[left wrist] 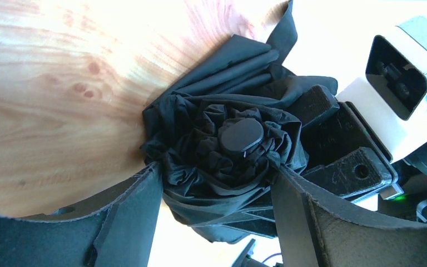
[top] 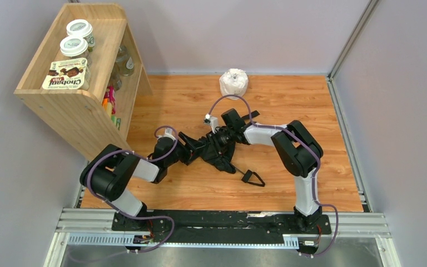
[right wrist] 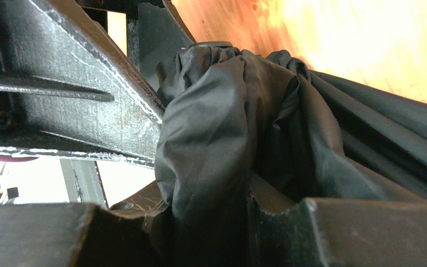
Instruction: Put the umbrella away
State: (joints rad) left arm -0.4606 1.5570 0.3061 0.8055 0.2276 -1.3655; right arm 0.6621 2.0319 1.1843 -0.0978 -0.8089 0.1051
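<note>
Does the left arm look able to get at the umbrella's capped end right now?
Probably yes: the left jaws stand wide open either side of the cap of the umbrella, bunched fabric between; the right jaws grip fabric beside it.

Black-and-white arms (top: 261,135), purple cables (top: 231,97)
</note>
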